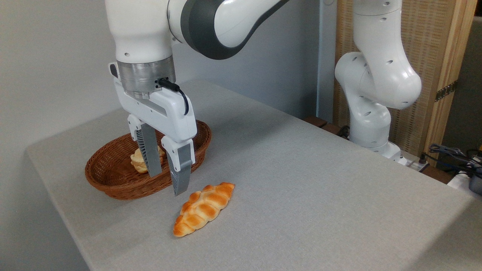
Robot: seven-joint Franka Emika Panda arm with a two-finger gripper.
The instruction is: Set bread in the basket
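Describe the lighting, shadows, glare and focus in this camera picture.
Camera view: soft, even light; the braided bread shows a glossy sheen and only a faint shadow on the grey table. The inside of the basket is darker. The open gripper and the small bun are sharp; no motion blur or strong glare.

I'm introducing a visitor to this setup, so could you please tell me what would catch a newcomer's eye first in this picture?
The glossy, golden-orange braided bread stands out, lying alone on the grey table in front of the basket. Just above and left of it hangs the white end effector, fingers apart and holding nothing. Behind the fingers sits the reddish-brown wicker basket, with a small pale bun inside.
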